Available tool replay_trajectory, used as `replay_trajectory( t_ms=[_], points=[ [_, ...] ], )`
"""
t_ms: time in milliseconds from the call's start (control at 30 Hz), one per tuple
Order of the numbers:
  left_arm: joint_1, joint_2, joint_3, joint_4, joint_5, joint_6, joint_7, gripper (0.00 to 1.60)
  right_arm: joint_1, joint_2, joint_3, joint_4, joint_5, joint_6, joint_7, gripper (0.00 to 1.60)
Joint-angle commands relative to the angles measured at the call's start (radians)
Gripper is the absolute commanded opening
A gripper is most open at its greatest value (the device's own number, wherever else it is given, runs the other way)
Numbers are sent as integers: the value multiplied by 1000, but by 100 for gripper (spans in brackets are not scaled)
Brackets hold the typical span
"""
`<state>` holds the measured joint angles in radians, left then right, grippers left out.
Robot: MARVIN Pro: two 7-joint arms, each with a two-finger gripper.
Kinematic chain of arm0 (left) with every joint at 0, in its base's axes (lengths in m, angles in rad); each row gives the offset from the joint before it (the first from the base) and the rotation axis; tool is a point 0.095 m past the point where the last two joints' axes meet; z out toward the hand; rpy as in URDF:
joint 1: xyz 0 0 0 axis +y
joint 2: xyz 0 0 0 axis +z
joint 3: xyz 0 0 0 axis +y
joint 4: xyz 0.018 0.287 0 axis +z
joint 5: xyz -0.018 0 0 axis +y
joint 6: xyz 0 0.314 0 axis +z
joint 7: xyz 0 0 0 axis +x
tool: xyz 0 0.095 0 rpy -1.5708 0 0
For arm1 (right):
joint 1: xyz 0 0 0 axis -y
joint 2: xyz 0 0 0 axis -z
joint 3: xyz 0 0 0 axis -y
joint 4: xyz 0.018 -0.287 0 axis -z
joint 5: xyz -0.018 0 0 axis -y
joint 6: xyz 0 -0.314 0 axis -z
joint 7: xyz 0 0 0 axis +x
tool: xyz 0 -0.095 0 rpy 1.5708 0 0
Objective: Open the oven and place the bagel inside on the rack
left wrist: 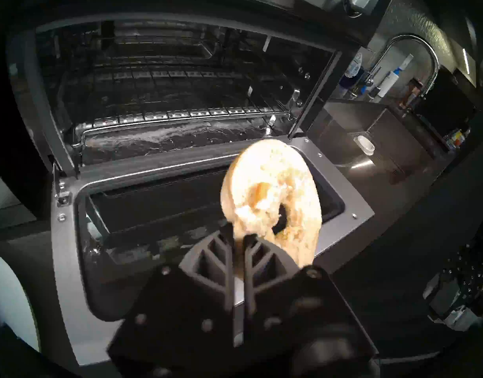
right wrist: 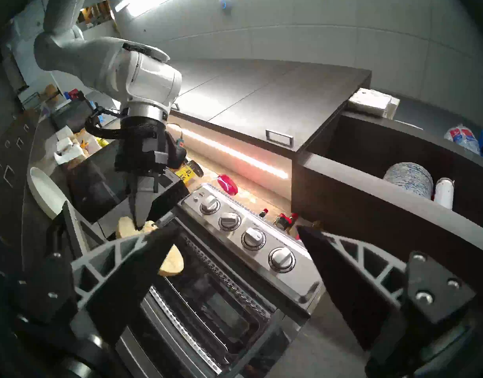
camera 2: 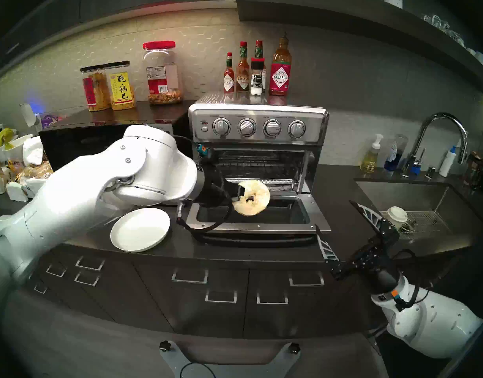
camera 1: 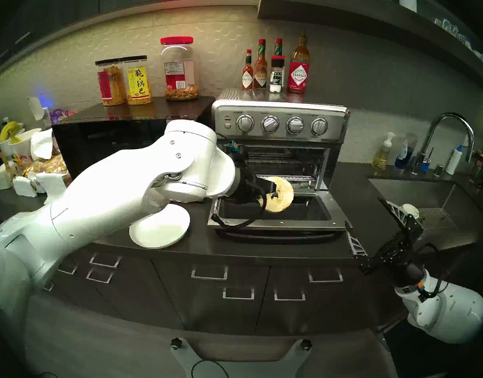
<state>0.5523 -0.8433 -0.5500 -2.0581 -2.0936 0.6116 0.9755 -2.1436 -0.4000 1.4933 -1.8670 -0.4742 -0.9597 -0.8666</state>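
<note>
The stainless-steel oven (camera 1: 281, 115) stands on the counter with its glass door (camera 1: 273, 224) dropped flat toward me. My left gripper (camera 1: 273, 194) is shut on the edge of the pale bagel (camera 1: 282, 197), holding it on edge above the open door, just in front of the cavity. In the left wrist view the bagel (left wrist: 273, 183) sticks up from the closed fingers (left wrist: 221, 263), and the wire rack (left wrist: 180, 118) spans the empty cavity behind it. My right gripper (camera 1: 363, 212) hangs open and empty off the door's right front corner.
An empty white plate (camera 1: 164, 233) lies left of the door, under my left arm. A black microwave (camera 1: 103, 143) with snack jars (camera 1: 180, 69) stands left of the oven. Sauce bottles (camera 1: 299, 66) top the oven. A sink (camera 1: 415, 197) and faucet (camera 1: 450, 134) lie right.
</note>
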Motion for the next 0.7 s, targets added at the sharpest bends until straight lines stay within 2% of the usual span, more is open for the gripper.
replay_trajectory(
  t_ms=[0,233,300,500,567,667],
  points=[
    [-20,-5,-19,-9,2,-4,-2,0,40,-1,34,9,-51,0,-65,160],
    [-22,-4,-18,-9,1,-5,-3,0,59,61,49,26,-121,0,-58,160],
    [-22,-4,-17,-9,1,-5,-3,0,51,106,47,22,-102,0,-63,160],
    [-23,-4,-17,-9,1,-6,-3,0,54,139,79,23,-111,0,-67,160],
    [-23,-4,-17,-9,0,-6,-3,0,62,148,70,30,-97,0,-63,160],
    [-23,-3,-16,-9,0,-6,-3,0,100,133,15,62,-73,0,-47,160]
  ],
)
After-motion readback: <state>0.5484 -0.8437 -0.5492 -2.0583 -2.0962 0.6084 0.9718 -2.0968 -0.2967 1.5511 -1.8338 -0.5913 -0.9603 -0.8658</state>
